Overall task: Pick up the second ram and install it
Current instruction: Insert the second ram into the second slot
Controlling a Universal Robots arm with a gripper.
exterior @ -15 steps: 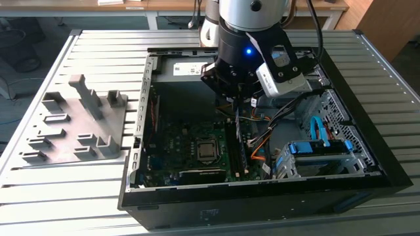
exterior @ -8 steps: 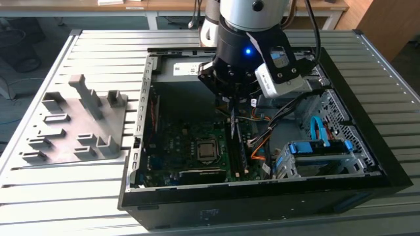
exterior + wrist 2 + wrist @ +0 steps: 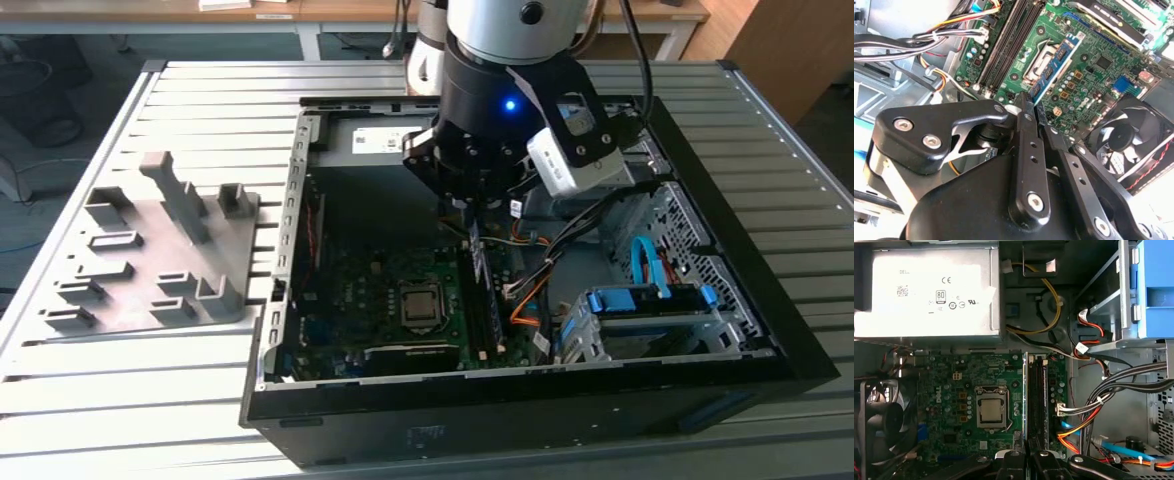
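Currently, at the exterior view's left, a grey holder block [image 3: 160, 250] rests on the tabletop [image 3: 134, 400]. Rightward, inside the computer case [image 3: 534, 405], the hand [image 3: 1032, 104] is clamped on the second ram [image 3: 1059, 63] above the memory slots [image 3: 1036, 390]. The ram looks light, stiff and fragile, best held by its edges.

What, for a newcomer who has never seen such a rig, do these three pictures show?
A robot arm is working inside an open computer case that lies on a slatted metal table. The exterior view looks on from outside. Both wrist views come from cameras riding on the arm, looking at the green motherboard. The arm's pincer is closed on a thin blue ram stick, held over the board near its long black memory slots. A grey slotted holder block sits on the table at the exterior view's left.
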